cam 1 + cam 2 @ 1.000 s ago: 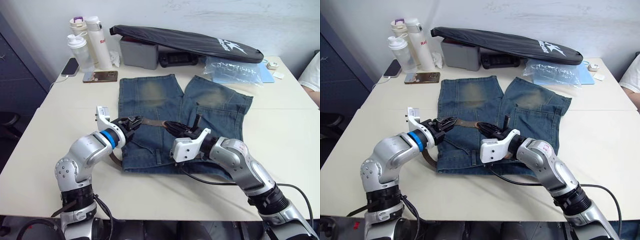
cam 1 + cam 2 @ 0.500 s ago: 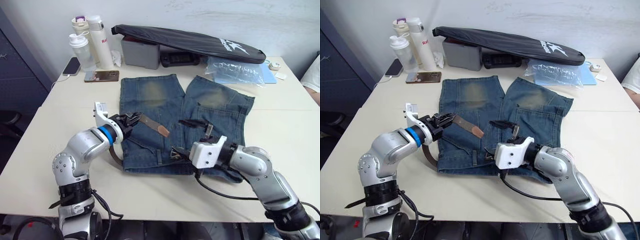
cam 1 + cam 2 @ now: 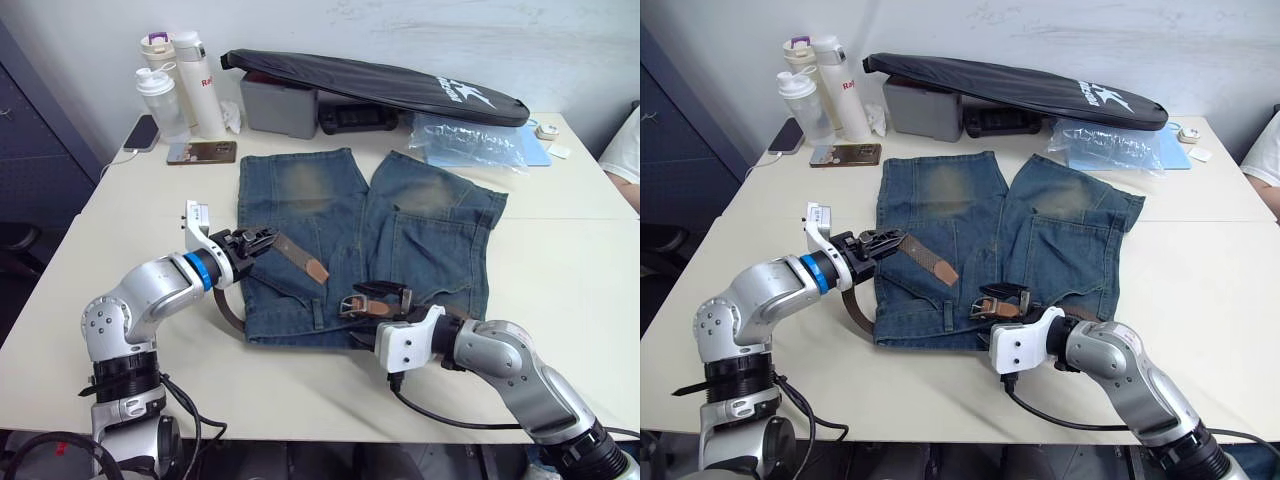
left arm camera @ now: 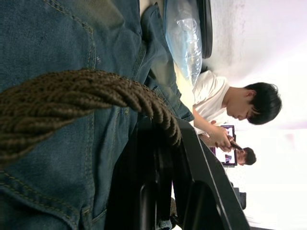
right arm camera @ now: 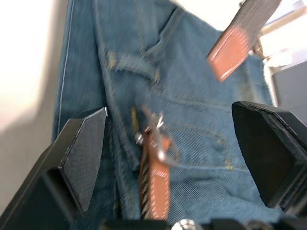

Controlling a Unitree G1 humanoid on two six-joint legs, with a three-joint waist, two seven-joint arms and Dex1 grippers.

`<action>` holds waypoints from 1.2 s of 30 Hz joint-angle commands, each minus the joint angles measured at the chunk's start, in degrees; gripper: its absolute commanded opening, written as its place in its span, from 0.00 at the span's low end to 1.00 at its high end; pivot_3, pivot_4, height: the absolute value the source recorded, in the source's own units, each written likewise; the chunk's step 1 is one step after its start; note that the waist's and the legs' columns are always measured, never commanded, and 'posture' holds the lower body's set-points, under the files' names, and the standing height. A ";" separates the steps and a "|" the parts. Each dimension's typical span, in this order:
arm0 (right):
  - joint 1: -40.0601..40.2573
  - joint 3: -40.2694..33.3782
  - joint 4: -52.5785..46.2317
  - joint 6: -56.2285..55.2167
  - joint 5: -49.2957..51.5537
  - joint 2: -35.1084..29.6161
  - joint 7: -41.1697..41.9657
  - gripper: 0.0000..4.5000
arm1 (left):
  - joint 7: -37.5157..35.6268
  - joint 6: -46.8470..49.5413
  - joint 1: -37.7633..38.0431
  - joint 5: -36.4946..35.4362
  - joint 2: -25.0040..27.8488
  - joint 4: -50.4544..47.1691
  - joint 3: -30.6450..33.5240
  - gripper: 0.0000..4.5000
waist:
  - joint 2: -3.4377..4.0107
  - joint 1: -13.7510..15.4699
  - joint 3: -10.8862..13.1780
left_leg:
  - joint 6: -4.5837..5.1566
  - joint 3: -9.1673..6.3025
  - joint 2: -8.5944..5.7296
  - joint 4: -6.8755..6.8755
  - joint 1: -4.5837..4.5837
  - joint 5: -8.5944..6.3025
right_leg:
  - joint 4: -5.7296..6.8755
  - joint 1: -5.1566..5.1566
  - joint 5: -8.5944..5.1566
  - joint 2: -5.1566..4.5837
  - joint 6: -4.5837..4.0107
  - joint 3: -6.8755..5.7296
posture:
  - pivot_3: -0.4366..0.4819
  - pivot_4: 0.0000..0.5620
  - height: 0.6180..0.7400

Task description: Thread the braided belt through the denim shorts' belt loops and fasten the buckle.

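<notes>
Left eye view: faded shorts [image 3: 360, 235] lie flat mid-table [image 3: 570, 260], waistband toward the near edge. The left gripper [image 3: 262, 241] is clenched on the belt [image 3: 298, 255], whose tan tip juts over the denim.

Right eye view: the buckle [image 3: 998, 299], a grey metal frame, rests on the waistband just beyond the right gripper [image 3: 1025, 310].

Left wrist view: woven brown strap crosses the denim into the closed black fingers [image 4: 192, 158].

Right wrist view: the fingers [image 5: 81, 153] are spread wide apart, grasping nothing; buckle and leather end lie between them.
</notes>
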 commanded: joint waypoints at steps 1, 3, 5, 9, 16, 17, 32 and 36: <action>-1.02 0.33 1.11 -2.56 -2.05 0.07 -1.69 0.98 | -1.52 0.44 -1.26 -0.73 0.79 -0.82 -0.19 0.00 | 0.00 0.00 0.00 | 0.00 0.00 0.00 -0.01 0.00 0.00 | -0.01 0.00 0.00 0.00 0.00 0.00 | 0.48 0.27 1.00; -1.34 0.60 2.14 -3.23 -2.82 0.27 -1.95 0.98 | -1.61 0.44 -1.31 -0.73 1.01 -0.75 -0.36 0.00 | 0.00 0.00 0.00 | 0.00 0.00 0.00 -0.02 0.00 0.00 | -0.02 0.00 0.00 0.00 0.00 0.00 | 0.48 0.27 1.00; -1.43 0.55 2.75 -3.31 -3.13 0.57 -2.19 0.98 | -1.42 0.22 -1.27 -0.73 1.03 -1.02 -0.44 0.00 | 0.00 0.00 0.00 | 0.00 0.00 0.01 -0.02 0.00 0.00 | -0.03 0.00 0.00 0.00 0.00 0.00 | 0.48 0.27 1.00; -1.05 0.10 3.65 -2.85 -4.49 1.12 -3.36 0.98 | -0.55 -0.44 -0.90 -0.73 0.76 -1.93 -0.55 0.00 | 0.00 0.00 0.00 | -0.01 0.00 0.01 -0.01 0.00 0.00 | -0.02 0.00 0.00 0.00 0.00 0.00 | 0.48 0.27 1.00; 3.68 -4.92 0.29 -1.47 1.69 -0.51 -2.32 0.98 | 0.53 -0.71 2.06 -0.73 2.02 -4.64 0.04 0.00 | 0.00 0.03 0.00 | -0.02 0.00 0.01 -0.05 0.00 -0.01 | -0.04 0.01 0.00 -0.03 0.00 0.03 | 0.48 0.27 1.00; 4.20 -5.50 -0.50 -1.10 3.32 -0.97 -1.32 0.98 | 0.63 -0.88 2.53 -0.73 2.30 -4.90 0.17 0.00 | 0.01 0.06 0.01 | -0.03 0.00 0.01 -0.06 -0.01 -0.02 | -0.07 0.01 0.00 -0.03 0.00 0.03 | 0.48 0.27 1.00; 3.16 -22.50 -20.88 42.20 49.67 -13.34 13.01 0.98 | -2.12 -3.27 12.75 -0.73 5.71 -10.79 -1.02 0.00 | 0.07 0.22 0.09 | -0.07 -0.15 0.46 -0.10 -0.17 -0.08 | -0.26 -0.01 -0.05 -0.27 -0.15 -0.01 | 0.48 0.27 1.00; 0.33 -22.56 -21.10 47.82 53.64 -14.68 11.72 0.98 | -4.01 -3.94 15.01 -0.73 6.83 -11.99 -1.72 0.00 | 0.13 -0.05 0.06 | 0.02 -0.08 0.48 -0.10 -0.17 -0.13 | -0.31 -0.02 -0.14 -0.41 -0.44 -0.05 | 0.48 0.27 1.00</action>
